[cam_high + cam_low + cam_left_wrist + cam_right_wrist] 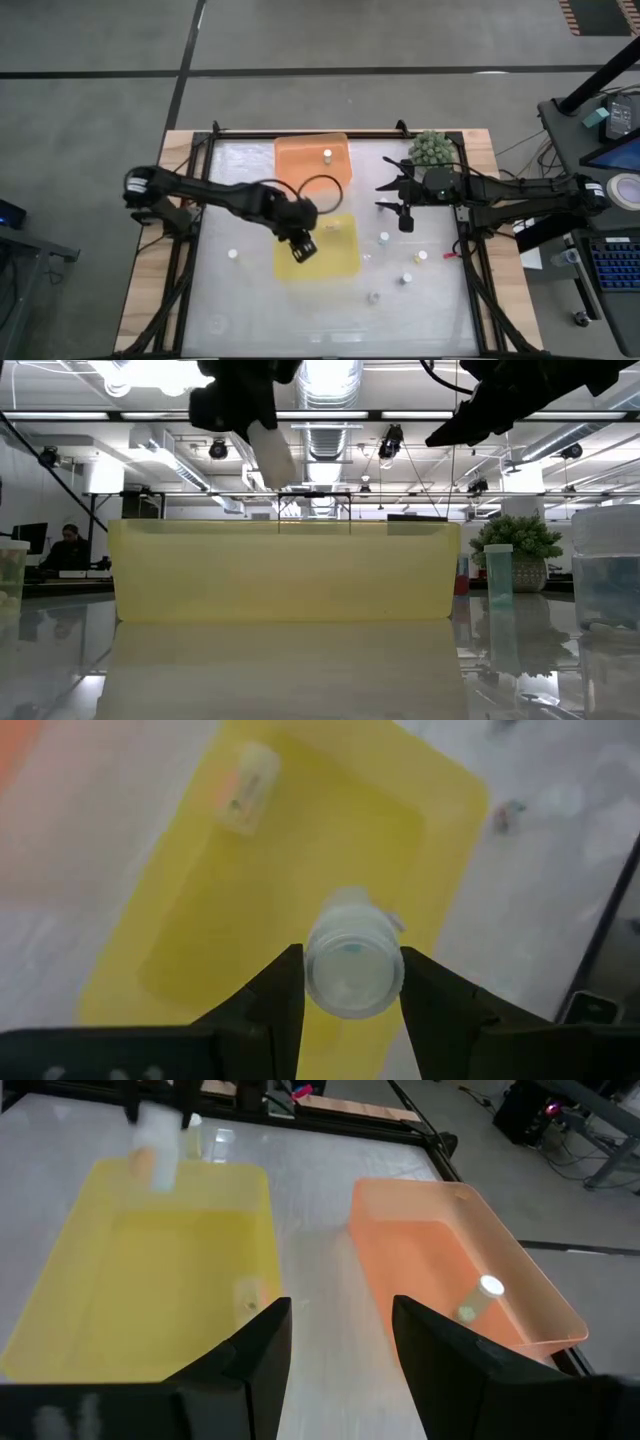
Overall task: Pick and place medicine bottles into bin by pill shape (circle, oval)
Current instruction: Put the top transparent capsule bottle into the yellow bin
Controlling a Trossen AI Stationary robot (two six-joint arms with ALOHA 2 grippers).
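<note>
Medicine bottle (352, 967) sat pinched between the left pincer (352, 982) fingers, above the yellow tray (200, 920). Right pincer (338, 1342) hung spread, holding nothing.

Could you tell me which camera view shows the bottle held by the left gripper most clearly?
The left wrist view: the bottle fills the gap between the left gripper fingers, above the yellow bin. The high view does not show it, the low view shows it hanging, and the right wrist view shows it distant.

Dark jointed arms, black looping cable (322, 182)
</note>
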